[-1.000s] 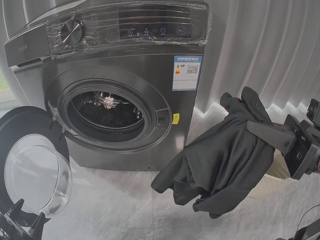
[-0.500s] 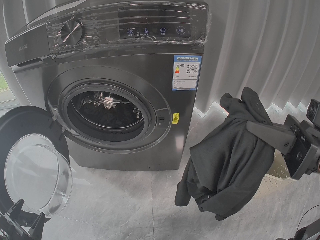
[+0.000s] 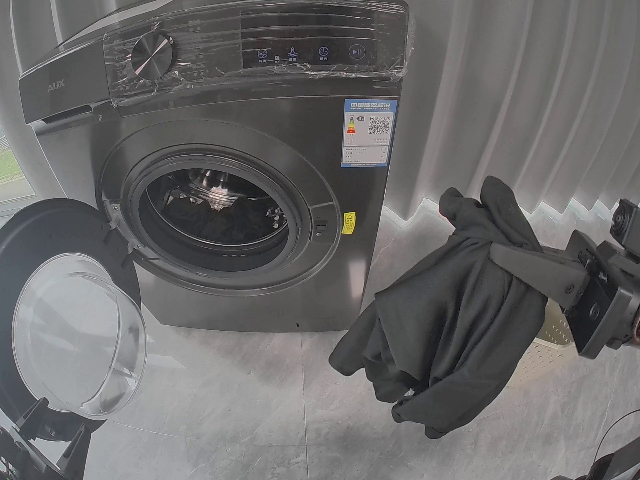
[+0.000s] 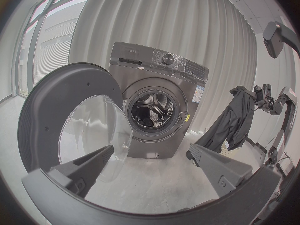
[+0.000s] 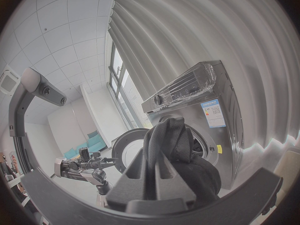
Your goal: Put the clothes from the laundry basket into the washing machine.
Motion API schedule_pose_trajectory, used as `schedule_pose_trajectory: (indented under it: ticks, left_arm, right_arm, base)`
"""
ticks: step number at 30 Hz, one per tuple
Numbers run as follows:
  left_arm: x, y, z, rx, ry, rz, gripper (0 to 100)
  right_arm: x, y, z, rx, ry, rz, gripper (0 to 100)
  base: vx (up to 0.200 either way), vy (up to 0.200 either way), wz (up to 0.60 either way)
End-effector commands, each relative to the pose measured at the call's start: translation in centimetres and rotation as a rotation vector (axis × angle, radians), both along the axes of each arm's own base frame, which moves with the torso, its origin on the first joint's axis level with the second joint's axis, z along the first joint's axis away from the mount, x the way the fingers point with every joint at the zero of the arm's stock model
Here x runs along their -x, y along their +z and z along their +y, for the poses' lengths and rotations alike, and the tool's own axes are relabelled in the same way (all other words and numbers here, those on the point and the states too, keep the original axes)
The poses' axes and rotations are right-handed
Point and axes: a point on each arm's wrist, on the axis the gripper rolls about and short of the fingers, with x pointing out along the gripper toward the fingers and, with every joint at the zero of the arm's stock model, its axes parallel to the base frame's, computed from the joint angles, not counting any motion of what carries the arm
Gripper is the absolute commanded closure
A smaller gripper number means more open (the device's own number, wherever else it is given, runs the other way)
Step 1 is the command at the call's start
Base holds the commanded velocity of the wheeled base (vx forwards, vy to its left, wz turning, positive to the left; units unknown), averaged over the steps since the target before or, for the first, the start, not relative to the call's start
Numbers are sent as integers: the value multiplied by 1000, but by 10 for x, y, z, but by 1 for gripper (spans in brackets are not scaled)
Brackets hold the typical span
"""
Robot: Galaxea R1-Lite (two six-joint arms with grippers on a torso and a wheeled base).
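Off to the right of the washing machine [image 3: 267, 135], the right gripper [image 3: 500, 253] is clamped on a black garment [image 3: 453, 321], pinching a bunched fold near its top. The cloth hangs free in the air, its long axis running down from the fingers and its loose end drooping toward the floor [image 3: 233, 401]. The cream laundry basket [image 3: 557, 331] sits on the floor past the garment's right edge.

The drum opening [image 3: 217, 211] lies to this gripper's left and farther forward. Its door [image 3: 67, 321] is swung fully aside, and dark clothes [image 3: 220, 225] are already inside. The right arm comes in from the side, fingers pointing left toward the machine. The carry probably has to go left and forward, and the dangling tail may catch the opening's lower lip unless raised. The left gripper [image 3: 60, 418], spread wide and empty, sits low beside the door.
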Motion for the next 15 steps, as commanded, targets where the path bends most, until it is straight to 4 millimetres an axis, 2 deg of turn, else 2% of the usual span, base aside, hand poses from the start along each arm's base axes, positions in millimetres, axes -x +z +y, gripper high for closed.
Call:
schedule_pose_trajectory:
  ticks: [1,5,9,11,15]
  left_arm:
    - [-1,-4,0,-2,-3,14,0]
    - [-1,-4,-1,-10,-40,11,0]
    - [-1,-4,-1,-5,-42,12,0]
    - [-1,-4,-1,-4,-40,12,0]
    - [-1,-4,-1,-4,-37,13,0]
  right_arm:
    - [-4,-5,1,14,-16,21,100]
    - [-19,-17,7,52,-38,67,100]
    - [-41,-20,24,77,-38,91,100]
    - [-51,-23,35,87,-44,105,100]
    - [-70,-42,60,131,-54,160,100]
  base:
    - [0,200,0]
    - [0,200,0]
    - [0,200,0]
    - [0,0,0]
    - [0,0,0]
